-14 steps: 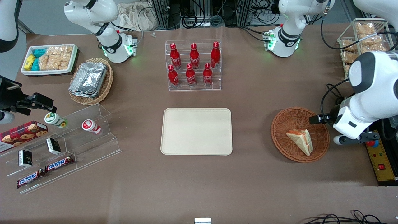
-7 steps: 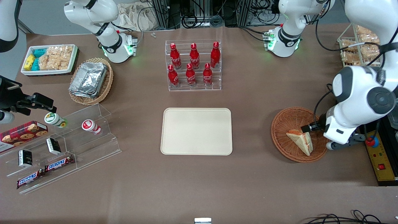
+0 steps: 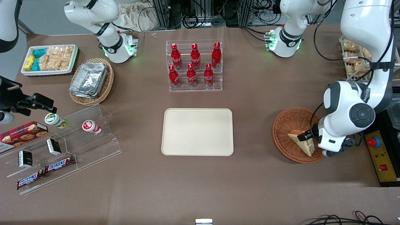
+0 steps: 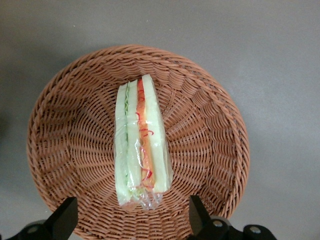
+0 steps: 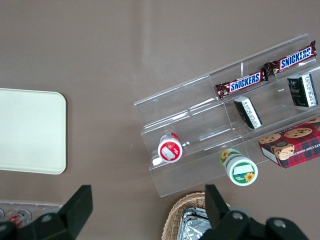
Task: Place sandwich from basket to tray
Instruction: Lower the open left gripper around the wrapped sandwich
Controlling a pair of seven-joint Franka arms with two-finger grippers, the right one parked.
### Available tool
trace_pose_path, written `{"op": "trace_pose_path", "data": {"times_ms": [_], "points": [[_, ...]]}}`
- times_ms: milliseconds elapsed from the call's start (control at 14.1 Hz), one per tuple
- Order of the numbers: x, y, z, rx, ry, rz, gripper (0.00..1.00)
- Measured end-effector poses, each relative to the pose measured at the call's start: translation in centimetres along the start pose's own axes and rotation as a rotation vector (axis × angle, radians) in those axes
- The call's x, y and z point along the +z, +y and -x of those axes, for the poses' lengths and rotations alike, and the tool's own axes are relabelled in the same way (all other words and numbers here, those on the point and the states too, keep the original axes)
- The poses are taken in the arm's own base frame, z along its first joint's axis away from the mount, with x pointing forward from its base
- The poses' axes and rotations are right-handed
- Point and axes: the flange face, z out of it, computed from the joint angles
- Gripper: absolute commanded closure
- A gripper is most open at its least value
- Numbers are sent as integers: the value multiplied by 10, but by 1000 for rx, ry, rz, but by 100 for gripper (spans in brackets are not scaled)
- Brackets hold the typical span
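The sandwich [image 3: 299, 140] [image 4: 139, 142], a plastic-wrapped wedge of pale bread with red-orange and green filling, lies in the round reddish-brown basket [image 3: 286, 123] [image 4: 210, 125] toward the working arm's end of the table. My gripper [image 3: 307, 135] [image 4: 131, 220] hovers over the basket above the sandwich, open, with its fingers [image 4: 198, 214] spread wider than the sandwich and nothing between them. The arm's wrist covers part of the sandwich and basket in the front view. The cream tray [image 3: 197, 132] lies bare at the table's middle.
A clear rack of red bottles [image 3: 194, 65] stands farther from the front camera than the tray. A tan basket of foil containers [image 3: 91, 81], a white snack bin [image 3: 50, 59] and an acrylic snack stand [image 3: 65, 147] sit toward the parked arm's end. A control box [image 3: 382, 159] lies beside the basket.
The working arm has lowered the open gripper over the basket toward the sandwich. The sandwich and basket have not moved.
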Motion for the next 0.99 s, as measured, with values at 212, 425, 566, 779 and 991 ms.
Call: {"op": "trace_pose_path", "data": {"times_ms": [212,425,566,779,991], "points": [[8,0,-1,-14,-5,-1,0],[18,0,-3,-37,-9,0,0],[27,1,-4,-46,-16,-2,0],[37,2,-6,-55,-6,8,0],[45,2,-8,-85,4,17,0]]}}
